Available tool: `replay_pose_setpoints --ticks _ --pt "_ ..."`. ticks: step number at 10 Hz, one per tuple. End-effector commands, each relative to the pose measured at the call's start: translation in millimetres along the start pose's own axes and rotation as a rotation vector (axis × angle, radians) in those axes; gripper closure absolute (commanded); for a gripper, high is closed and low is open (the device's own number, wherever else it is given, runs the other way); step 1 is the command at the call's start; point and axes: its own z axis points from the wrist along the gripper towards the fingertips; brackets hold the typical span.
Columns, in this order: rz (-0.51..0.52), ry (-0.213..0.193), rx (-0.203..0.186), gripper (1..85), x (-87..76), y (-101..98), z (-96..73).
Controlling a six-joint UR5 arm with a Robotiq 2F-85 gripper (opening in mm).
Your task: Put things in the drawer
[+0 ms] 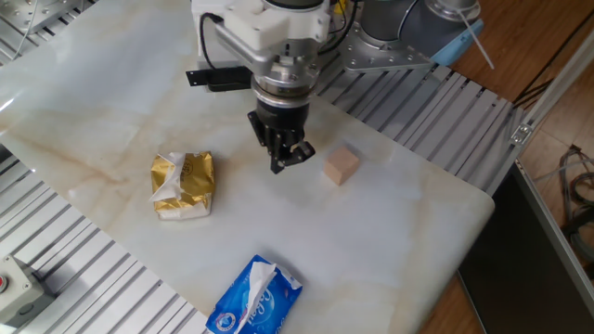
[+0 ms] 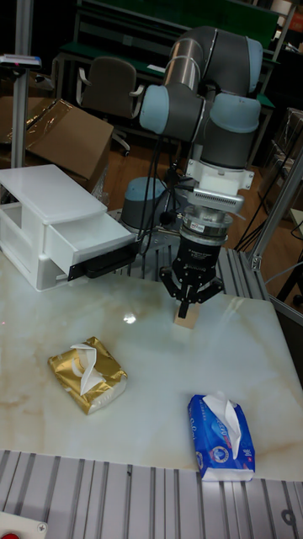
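The small tan wooden cube [image 1: 341, 165] rests on the marble tabletop, to the right of my gripper [image 1: 290, 158]. The gripper hangs well above the table with its fingertips drawn close together and nothing between them, about a cube's width short of the cube. In the tall fixed view the gripper [image 2: 187, 305] overlaps the cube [image 2: 186, 322]. The white drawer [image 2: 50, 221] stands at the back left of the table, its black-trimmed front [image 2: 101, 258] pulled out. It is within the fixed view.
A gold foil packet [image 1: 183, 184] lies left of the gripper. A blue-and-white tissue pack [image 1: 255, 297] sits near the front edge. Ribbed metal rails [image 1: 436, 102] border the marble top. The arm's base [image 1: 408, 28] stands at the back.
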Motion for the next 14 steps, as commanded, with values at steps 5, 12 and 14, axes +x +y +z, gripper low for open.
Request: replay_pose_setpoints --ticks 5,12,14 --pt "-0.009 -0.005 -0.002 84.7 3.1 0.7 2.9" --pt "-0.114 0.154 -0.013 84.7 44.3 1.0 -0.2" --pt "-0.087 0.054 0.036 84.7 17.9 -10.0 2.4"
